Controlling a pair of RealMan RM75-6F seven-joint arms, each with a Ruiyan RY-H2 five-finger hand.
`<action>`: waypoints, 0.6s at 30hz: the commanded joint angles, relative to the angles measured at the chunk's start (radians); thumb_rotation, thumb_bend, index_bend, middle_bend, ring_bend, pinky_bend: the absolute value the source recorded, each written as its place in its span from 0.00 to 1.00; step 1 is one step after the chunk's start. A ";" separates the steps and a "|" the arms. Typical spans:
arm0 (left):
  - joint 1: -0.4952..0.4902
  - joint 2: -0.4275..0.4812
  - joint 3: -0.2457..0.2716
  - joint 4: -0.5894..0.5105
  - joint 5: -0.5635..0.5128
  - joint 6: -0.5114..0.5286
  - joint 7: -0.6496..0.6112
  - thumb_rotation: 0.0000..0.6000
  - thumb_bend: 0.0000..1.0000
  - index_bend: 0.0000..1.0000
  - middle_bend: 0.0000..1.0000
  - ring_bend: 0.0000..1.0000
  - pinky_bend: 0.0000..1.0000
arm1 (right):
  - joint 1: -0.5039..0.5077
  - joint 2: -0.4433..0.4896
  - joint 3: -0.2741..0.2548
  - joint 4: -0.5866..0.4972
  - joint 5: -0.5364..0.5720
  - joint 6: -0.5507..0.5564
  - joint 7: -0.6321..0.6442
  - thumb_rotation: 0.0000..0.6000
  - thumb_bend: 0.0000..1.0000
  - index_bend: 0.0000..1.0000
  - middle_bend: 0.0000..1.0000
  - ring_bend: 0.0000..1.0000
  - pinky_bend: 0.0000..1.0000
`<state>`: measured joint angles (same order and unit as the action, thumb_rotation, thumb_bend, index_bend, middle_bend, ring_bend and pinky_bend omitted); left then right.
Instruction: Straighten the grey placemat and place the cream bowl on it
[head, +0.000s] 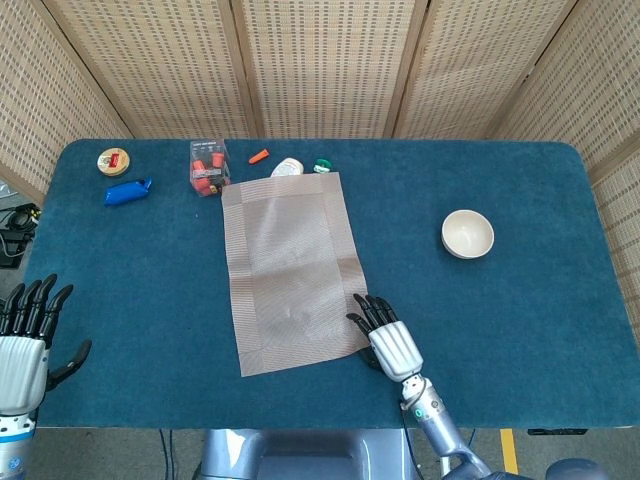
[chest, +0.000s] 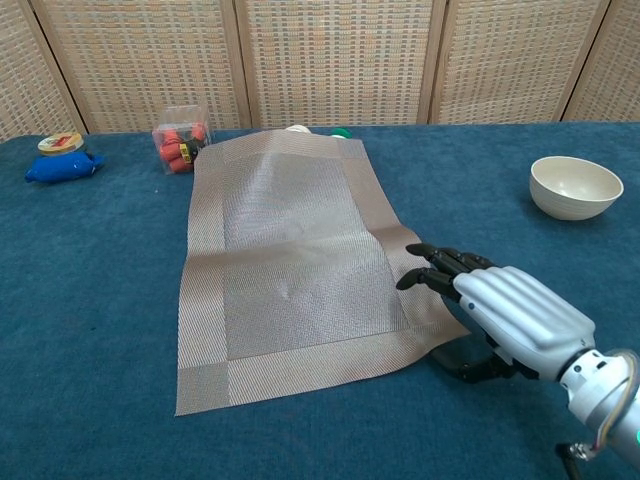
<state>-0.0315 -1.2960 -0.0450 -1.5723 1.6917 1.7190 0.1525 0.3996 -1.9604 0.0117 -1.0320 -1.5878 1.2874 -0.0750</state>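
Observation:
The grey placemat (head: 290, 270) lies lengthwise in the middle of the blue table, slightly askew and rippled across its middle (chest: 290, 270). My right hand (head: 385, 335) is at its near right corner, fingers (chest: 440, 268) lying on top of the edge and the thumb tucked under the slightly lifted corner, not yet pinching the mat. The right hand (chest: 505, 315) shows large in the chest view. The cream bowl (head: 467, 234) stands upright and empty on the right of the table (chest: 575, 186), apart from mat and hand. My left hand (head: 25, 345) hovers at the near left edge, fingers spread, holding nothing.
Beyond the mat's far edge sit a clear box of red items (head: 208, 166), a white bottle (head: 286, 168), a green-capped item (head: 322, 166) and a small orange piece (head: 259, 155). A blue object (head: 127, 191) and a yellow tin (head: 113, 160) lie far left. Wicker screens stand behind.

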 joint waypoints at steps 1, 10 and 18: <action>-0.001 0.000 0.000 0.000 0.001 -0.001 0.000 1.00 0.29 0.10 0.00 0.00 0.00 | 0.004 -0.015 0.003 0.018 -0.001 0.000 0.009 1.00 0.56 0.24 0.00 0.00 0.15; 0.000 0.001 -0.002 0.002 -0.003 0.000 -0.010 1.00 0.29 0.10 0.00 0.00 0.00 | 0.013 -0.054 0.018 0.075 -0.002 0.012 0.037 1.00 0.52 0.38 0.04 0.00 0.17; 0.000 -0.001 -0.002 0.003 -0.002 -0.001 -0.008 1.00 0.29 0.10 0.00 0.00 0.00 | 0.012 -0.085 0.027 0.137 -0.026 0.077 0.089 1.00 0.46 0.53 0.19 0.00 0.19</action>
<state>-0.0319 -1.2976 -0.0464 -1.5696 1.6906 1.7176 0.1442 0.4112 -2.0408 0.0366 -0.9010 -1.6102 1.3595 0.0076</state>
